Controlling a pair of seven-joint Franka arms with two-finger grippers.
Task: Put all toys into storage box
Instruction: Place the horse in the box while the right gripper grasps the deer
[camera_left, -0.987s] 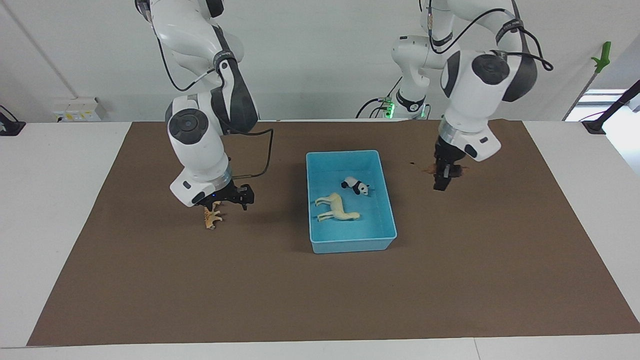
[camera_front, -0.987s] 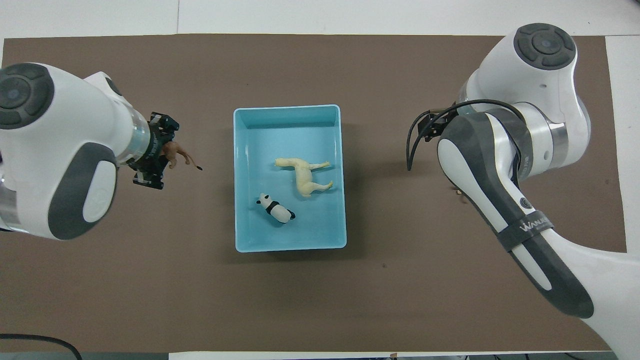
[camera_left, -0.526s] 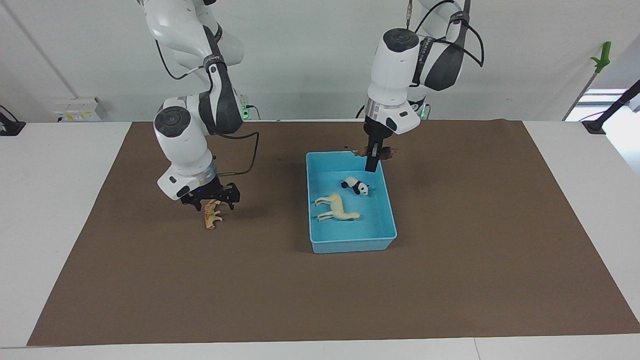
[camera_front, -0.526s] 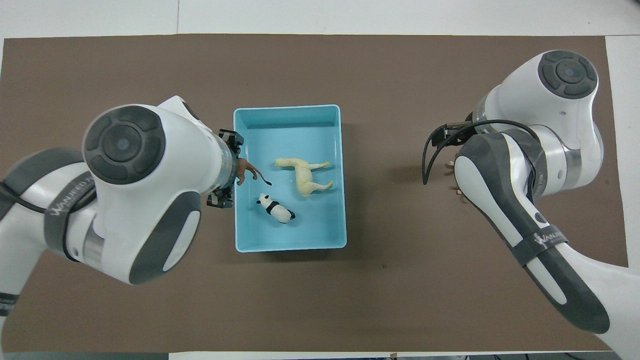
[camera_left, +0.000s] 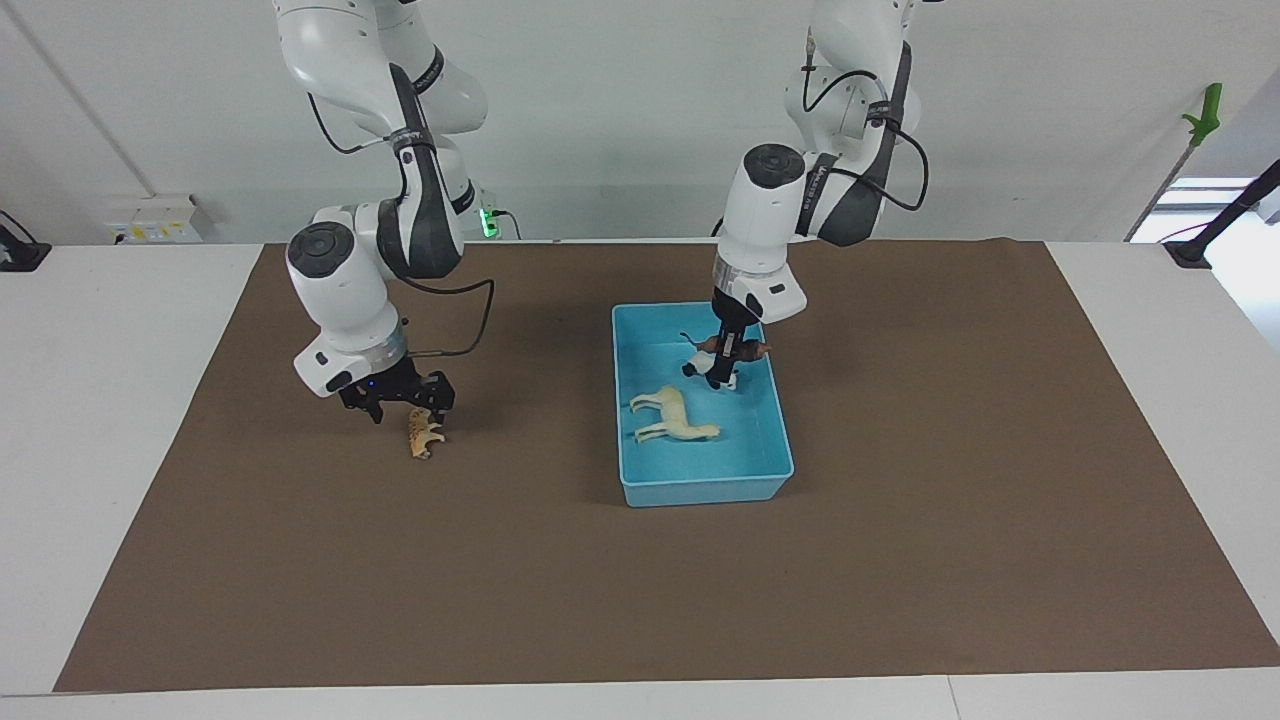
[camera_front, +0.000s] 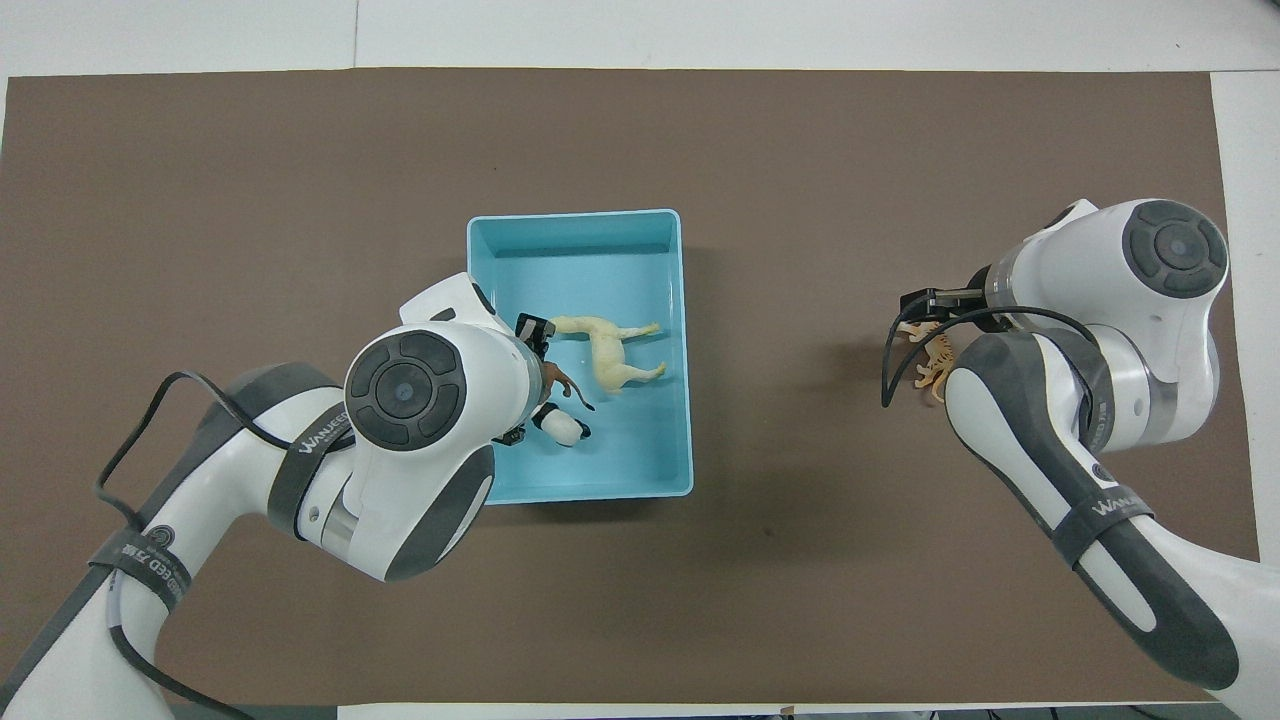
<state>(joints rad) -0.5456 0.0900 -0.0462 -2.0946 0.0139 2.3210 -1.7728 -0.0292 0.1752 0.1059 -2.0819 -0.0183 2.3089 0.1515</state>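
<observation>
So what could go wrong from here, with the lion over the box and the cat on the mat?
1. The left end effector holds the lion right above the panda in the box; dropped there, the lion may land on the panda.
2. The open right end effector hangs just beside the lying cat; a slightly off descent could push the cat away.

Glossy blue plastic storage box (camera_left: 700, 478) on matt brown paper-like table cover (camera_left: 900, 560)
</observation>
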